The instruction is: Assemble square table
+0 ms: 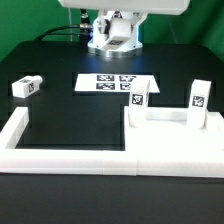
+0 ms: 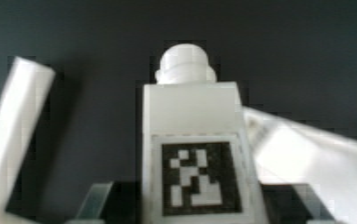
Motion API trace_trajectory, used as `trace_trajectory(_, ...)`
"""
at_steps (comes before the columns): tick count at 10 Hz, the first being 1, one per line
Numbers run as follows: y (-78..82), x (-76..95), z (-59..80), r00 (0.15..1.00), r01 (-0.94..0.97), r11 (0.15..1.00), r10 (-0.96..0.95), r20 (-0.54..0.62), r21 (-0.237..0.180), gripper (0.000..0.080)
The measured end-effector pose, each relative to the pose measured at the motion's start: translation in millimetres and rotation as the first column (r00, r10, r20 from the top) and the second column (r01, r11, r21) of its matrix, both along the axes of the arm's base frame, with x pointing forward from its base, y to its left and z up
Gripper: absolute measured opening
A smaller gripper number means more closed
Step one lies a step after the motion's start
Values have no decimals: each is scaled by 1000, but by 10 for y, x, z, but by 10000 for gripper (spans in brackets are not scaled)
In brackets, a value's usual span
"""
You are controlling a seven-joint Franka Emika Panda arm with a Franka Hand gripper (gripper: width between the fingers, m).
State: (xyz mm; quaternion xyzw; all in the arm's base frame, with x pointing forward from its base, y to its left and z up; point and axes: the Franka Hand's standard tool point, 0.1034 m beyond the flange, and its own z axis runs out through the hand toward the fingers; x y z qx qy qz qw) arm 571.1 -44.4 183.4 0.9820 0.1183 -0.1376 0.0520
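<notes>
In the wrist view a white leg (image 2: 196,130) with a black-and-white tag stands between my gripper's (image 2: 196,203) dark fingers (image 2: 104,203), its rounded peg end pointing away. The jaws are shut on its sides. In the exterior view my gripper (image 1: 110,40) hangs at the back of the table, above the black surface. The white square tabletop (image 1: 170,150) lies at the front on the exterior view's right, with two tagged legs (image 1: 140,97) (image 1: 198,97) standing upright along its far edge. Another leg (image 1: 25,86) lies on its side at the exterior view's left.
The marker board (image 1: 115,84) lies flat in the middle of the black table. A low white border wall (image 1: 60,155) runs along the front and up the exterior view's left side. Blurred white shapes (image 2: 24,120) (image 2: 317,150) flank the held leg in the wrist view.
</notes>
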Motion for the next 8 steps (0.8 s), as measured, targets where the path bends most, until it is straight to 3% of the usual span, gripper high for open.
trace_trajectory(2,-52,-11,-45,995,-13,1000,12,94,14,290)
trace_trajectory(4,-25,113,-44,966,-27,999,20,259,26,290)
trace_trajectory(5,163,161,-87,952,-1,999,-9,306,33,290)
trace_trajectory(7,600,568,-93,900,48,995,-79,429,83,290)
trace_trajectory(8,773,671,-146,858,63,992,-110,502,111,290)
